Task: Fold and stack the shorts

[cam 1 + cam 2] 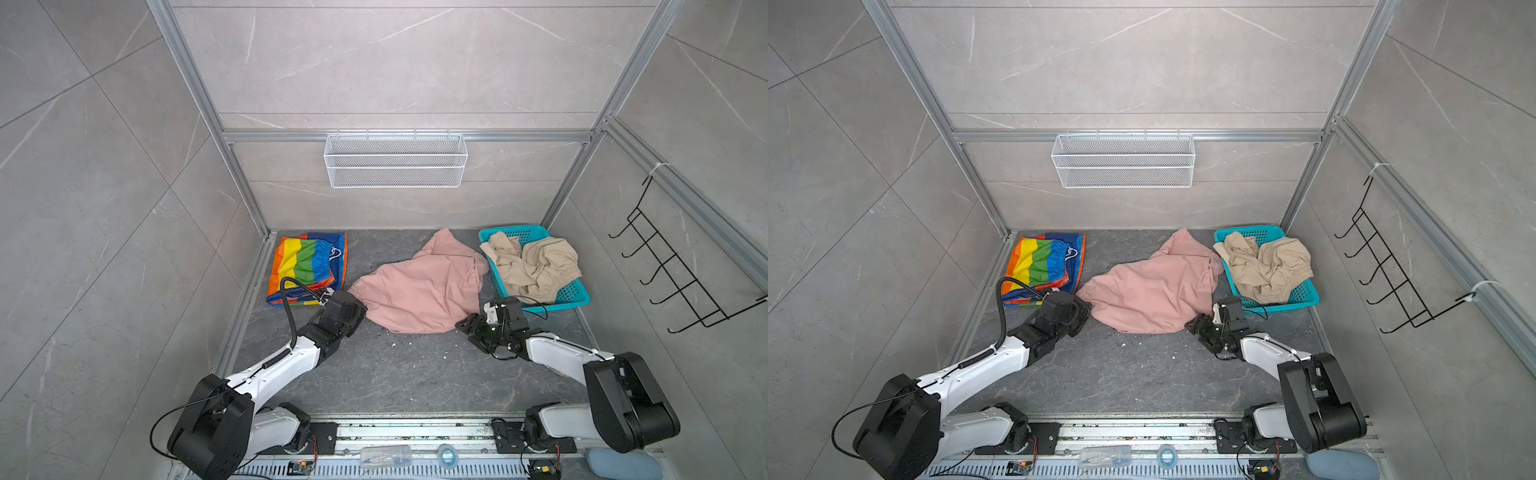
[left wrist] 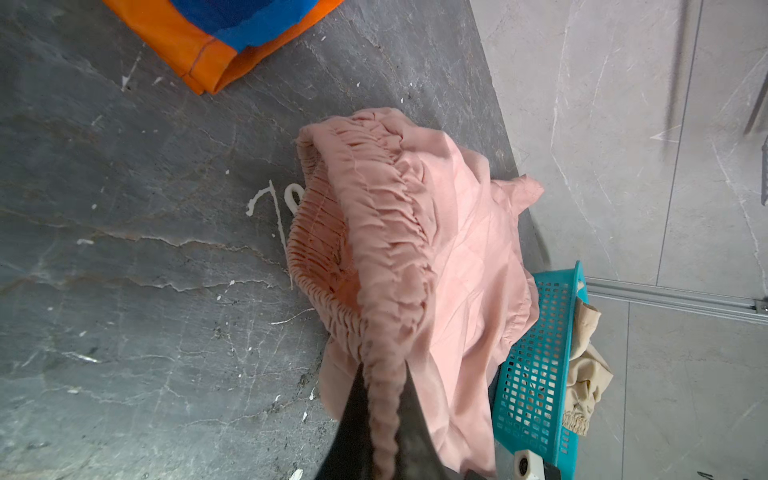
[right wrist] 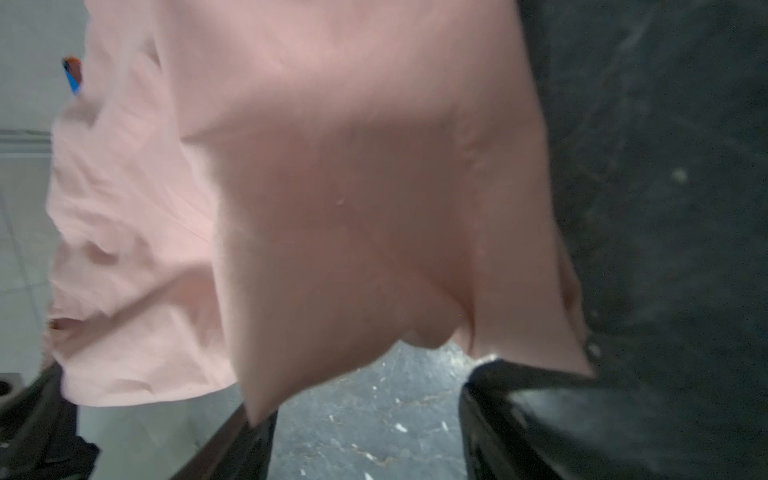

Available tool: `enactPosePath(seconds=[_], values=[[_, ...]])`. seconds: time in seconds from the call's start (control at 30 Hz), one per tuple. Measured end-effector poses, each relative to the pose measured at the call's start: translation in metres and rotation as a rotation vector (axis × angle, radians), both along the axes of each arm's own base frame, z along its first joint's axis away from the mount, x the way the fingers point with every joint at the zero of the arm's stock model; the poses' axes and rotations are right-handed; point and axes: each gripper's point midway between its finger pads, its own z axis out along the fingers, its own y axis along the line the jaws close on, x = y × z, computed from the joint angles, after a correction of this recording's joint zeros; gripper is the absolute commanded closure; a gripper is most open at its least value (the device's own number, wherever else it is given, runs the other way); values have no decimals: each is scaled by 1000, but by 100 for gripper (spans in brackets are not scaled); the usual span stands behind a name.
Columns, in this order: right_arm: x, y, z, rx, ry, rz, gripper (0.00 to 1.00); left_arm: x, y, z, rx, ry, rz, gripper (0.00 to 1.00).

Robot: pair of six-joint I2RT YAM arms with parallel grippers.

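Observation:
The dusty pink shorts (image 1: 419,286) (image 1: 1150,286) lie spread and rumpled mid-floor. My left gripper (image 1: 359,305) (image 2: 384,419) is at their left end, shut on the gathered waistband (image 2: 386,249). My right gripper (image 1: 467,324) (image 3: 370,415) is at their near right corner with its jaws wide apart. The pink hem (image 3: 332,249) droops just over the fingertips, and nothing is pinched. The rainbow-striped shorts (image 1: 309,266) (image 1: 1044,264) lie folded flat at the back left. The beige shorts (image 1: 530,262) (image 1: 1266,266) are heaped in the teal basket (image 1: 575,293) at the back right.
A white wire basket (image 1: 395,160) hangs on the back wall and a black hook rack (image 1: 681,274) on the right wall. Aluminium frame rails edge the dark stone floor (image 1: 395,374). The teal basket stands just behind my right gripper.

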Motion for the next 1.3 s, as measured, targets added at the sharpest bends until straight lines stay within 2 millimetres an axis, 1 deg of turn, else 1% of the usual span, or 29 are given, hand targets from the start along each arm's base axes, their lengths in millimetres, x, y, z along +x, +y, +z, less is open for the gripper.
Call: enactPosePath(seconds=[0.13, 0.23, 0.3, 0.4, 0.5, 0.53, 0.6, 0.77, 0.93, 1.1, 1.3], values=[[-1, 0, 13, 56, -25, -54, 16, 6, 5, 8, -12, -17, 13, 100], [5, 1, 22, 96, -39, -97, 14, 9, 13, 13, -26, -24, 28, 100], [10, 2, 24, 126, -40, -126, 13, 11, 19, 17, -36, -33, 42, 100], [16, 3, 19, 175, -24, -174, 13, 13, 23, 23, -48, -44, 45, 100], [12, 2, 4, 211, 26, -223, 13, 13, 26, 26, -53, -51, 46, 100], [12, 3, 4, 227, 24, -231, 14, 13, 25, 26, -56, -50, 42, 100], [14, 2, 5, 245, 21, -251, 15, 13, 25, 26, -60, -48, 36, 100], [10, -1, 1, 261, 28, -283, 21, 13, 23, 25, -68, -44, 21, 100], [2, -6, -1, 251, 31, -308, 27, 14, 24, 25, -71, -45, 22, 100], [-5, -12, -4, 215, 49, -324, 34, 15, 26, 25, -77, -43, 20, 100], [-21, -23, -10, 127, 73, -323, 42, 16, 28, 25, -79, -42, 20, 100]])
